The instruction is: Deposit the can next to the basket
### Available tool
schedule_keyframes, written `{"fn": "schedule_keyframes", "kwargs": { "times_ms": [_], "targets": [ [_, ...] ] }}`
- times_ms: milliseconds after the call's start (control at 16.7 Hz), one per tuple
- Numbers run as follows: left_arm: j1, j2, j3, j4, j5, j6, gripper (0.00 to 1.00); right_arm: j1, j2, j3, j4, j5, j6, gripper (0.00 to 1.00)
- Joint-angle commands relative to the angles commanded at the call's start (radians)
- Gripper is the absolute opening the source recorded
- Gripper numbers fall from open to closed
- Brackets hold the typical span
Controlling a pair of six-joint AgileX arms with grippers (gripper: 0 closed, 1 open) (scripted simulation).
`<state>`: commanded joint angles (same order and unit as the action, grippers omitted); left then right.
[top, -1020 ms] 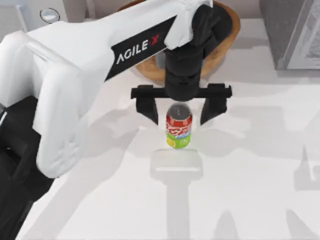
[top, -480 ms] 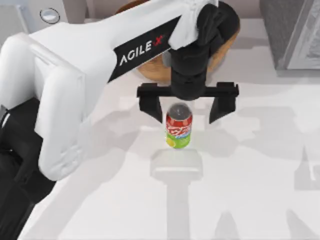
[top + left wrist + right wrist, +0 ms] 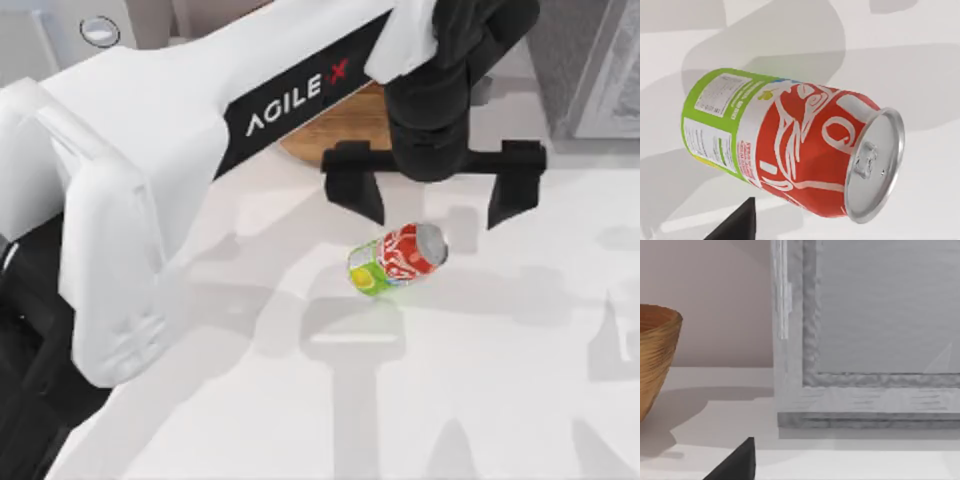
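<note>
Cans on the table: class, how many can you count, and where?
1. The can lies tipped on its side below the open left gripper, in front of the basket. Others may be hidden under the arm.

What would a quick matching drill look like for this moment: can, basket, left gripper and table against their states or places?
Things:
1. can
2. basket
3. left gripper
4. table

States or places:
A. open, above the can
B. lying on its side
C. partly hidden under the left arm
D. white surface carrying the can

Pairs: 1-B, 2-C, 3-A, 4-D
</note>
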<state>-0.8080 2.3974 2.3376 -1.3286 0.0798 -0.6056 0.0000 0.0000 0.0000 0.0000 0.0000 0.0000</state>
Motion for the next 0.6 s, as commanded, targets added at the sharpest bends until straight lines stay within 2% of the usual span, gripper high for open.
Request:
{"fn": "schedule_keyframes", "kwargs": {
  "times_ms": [240, 480, 600],
  "targets": [
    [0.000, 0.003, 0.031, -0.064, 0.014, 0.002, 1.00, 0.000, 0.000, 0.000, 0.000, 0.000, 0.000, 1.00],
    [0.085, 0.069, 0.079, -0.177, -0.063, -0.064, 1.00, 0.000, 0.000, 0.000, 0.000, 0.000, 0.000, 1.00],
    [0.096, 0.078, 0.087, -0.190, -0.075, -0.073, 1.00, 0.000, 0.000, 0.000, 0.000, 0.000, 0.000, 1.00]
  ]
}}
